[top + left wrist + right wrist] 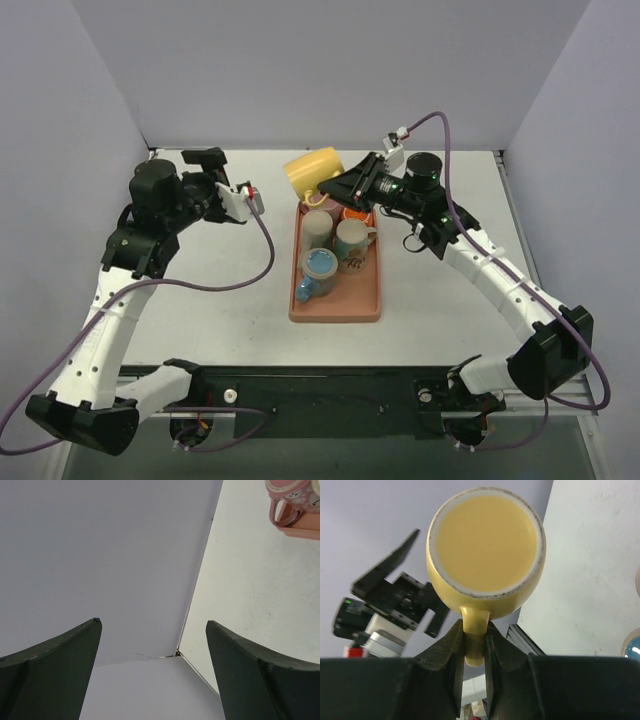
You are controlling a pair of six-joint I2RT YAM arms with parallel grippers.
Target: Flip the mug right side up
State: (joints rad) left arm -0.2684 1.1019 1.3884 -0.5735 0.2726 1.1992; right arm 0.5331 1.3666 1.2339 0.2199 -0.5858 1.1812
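the yellow mug (485, 555) is glossy glazed ceramic, a round barrel with a loop handle; the flat end facing the right wrist camera is ringed by a rough, speckled pale rim. it hangs tipped on its side in the air over the far end of the smooth salmon tray (335, 312). the right gripper (474, 645) has its dark, tapered fingers pinched on the mug's handle, with the arm stretched forward and bent leftward. the left gripper (154, 630) is raised over the matte white table (200, 310), jaws spread wide on nothing, with the arm's elbow folded.
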